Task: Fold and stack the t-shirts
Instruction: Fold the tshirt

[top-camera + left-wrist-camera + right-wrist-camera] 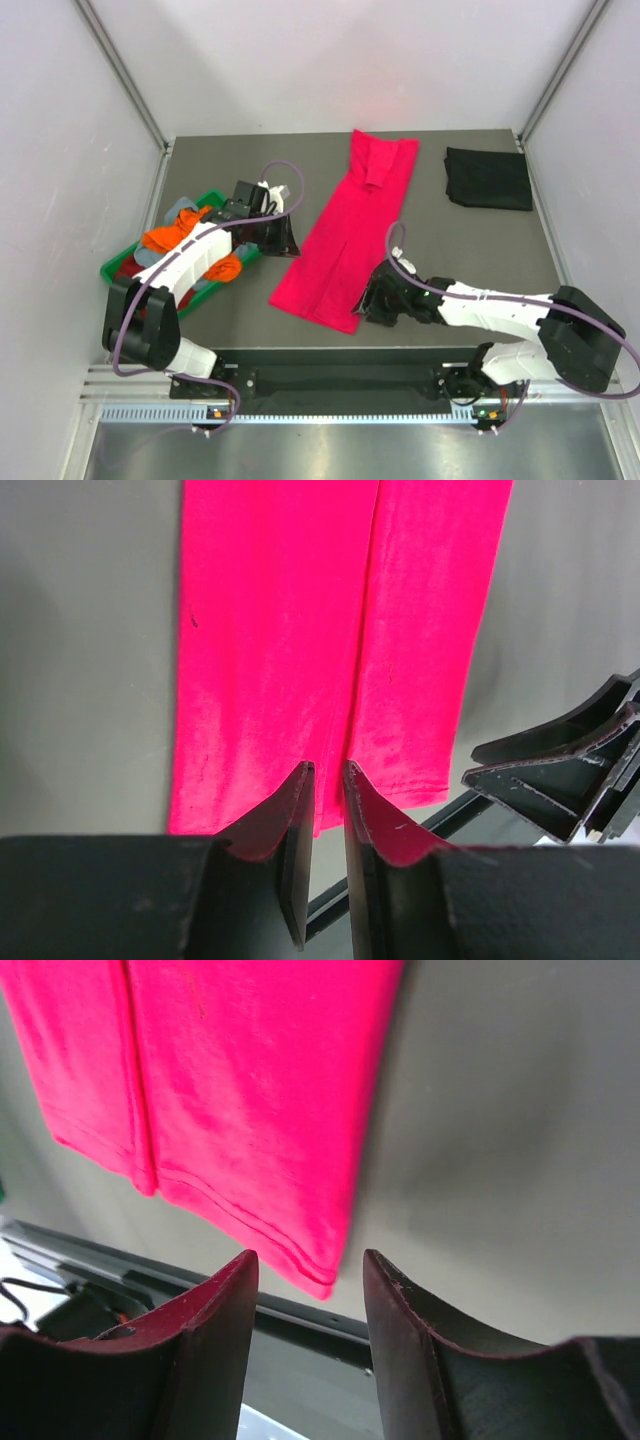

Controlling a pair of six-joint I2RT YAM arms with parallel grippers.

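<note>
Top external: hem grasp on pink-red t-shirt (pixel 345 240) at risk

The shirt is laid diagonally in the middle of the table (pixel 480 250), folded lengthwise into a strip. The right gripper (pixel 310 1260) is held spread and empty just beside its near hem corner. The left gripper (pixel 328 770) is held narrowly parted, with nothing pinched. If only the top layer is caught, the lengthwise fold could be dragged open.

Top cam: high, behind the arm bases, looking down on the whole table (pixel 480 260). Wrist cams: low, v. close (table's near edge in both). All 3 share the pink-red t-shirt (pixel 345 230) near hem.
</note>
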